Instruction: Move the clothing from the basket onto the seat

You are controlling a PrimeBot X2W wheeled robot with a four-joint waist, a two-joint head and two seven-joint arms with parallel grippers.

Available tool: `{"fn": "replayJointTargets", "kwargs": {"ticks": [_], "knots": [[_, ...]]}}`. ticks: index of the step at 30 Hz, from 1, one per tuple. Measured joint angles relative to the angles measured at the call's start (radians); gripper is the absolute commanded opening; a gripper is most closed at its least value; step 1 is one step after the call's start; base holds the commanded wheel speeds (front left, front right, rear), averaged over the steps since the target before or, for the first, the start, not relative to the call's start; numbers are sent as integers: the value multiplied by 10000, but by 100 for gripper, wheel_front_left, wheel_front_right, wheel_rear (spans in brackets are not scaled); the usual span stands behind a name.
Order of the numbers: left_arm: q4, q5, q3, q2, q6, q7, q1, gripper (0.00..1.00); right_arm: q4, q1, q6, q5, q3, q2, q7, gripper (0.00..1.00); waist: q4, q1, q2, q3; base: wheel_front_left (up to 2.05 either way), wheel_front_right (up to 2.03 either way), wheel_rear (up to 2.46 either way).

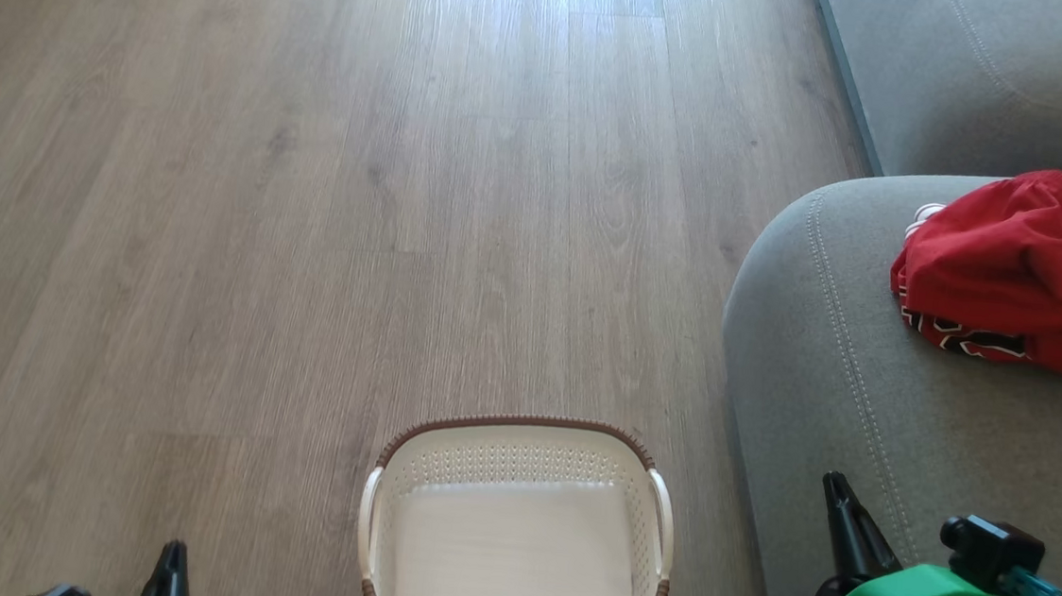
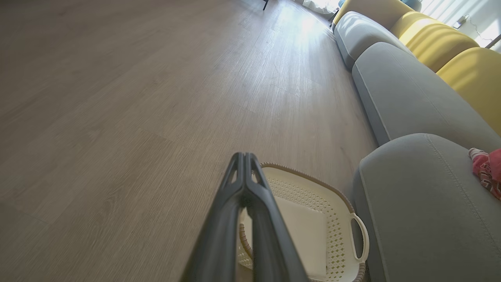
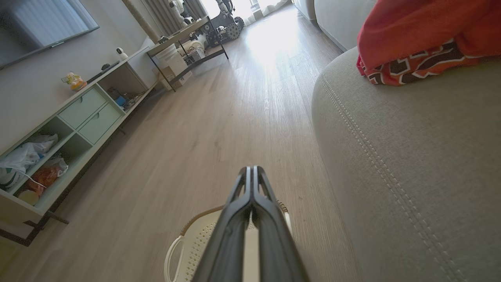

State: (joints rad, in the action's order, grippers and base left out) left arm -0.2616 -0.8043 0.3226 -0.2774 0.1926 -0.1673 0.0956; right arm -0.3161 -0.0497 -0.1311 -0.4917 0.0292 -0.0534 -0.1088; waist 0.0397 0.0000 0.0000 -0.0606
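While clothing (image 1: 1026,271) is being borne by the seat (image 1: 828,378), left tool (image 2: 244,155) and right tool (image 3: 252,169) are being held clenched near the basket (image 1: 521,422).

Down on the wood floor (image 1: 309,224), near and centre: cream basket (image 1: 521,421), standing upright, just left of the grey seat (image 1: 827,388). Up on that seat, far right: red clothing (image 1: 1026,271), bunched in a heap.
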Motion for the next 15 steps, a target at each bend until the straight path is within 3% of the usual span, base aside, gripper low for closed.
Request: {"fn": "replayJointTargets", "kwargs": {"ticks": [15], "knots": [[132, -1231, -600, 337, -353, 420, -212, 0, 4, 203, 0, -1707, -253, 2, 360, 0, -63, 0, 0, 89, 0, 0, 0]]}}
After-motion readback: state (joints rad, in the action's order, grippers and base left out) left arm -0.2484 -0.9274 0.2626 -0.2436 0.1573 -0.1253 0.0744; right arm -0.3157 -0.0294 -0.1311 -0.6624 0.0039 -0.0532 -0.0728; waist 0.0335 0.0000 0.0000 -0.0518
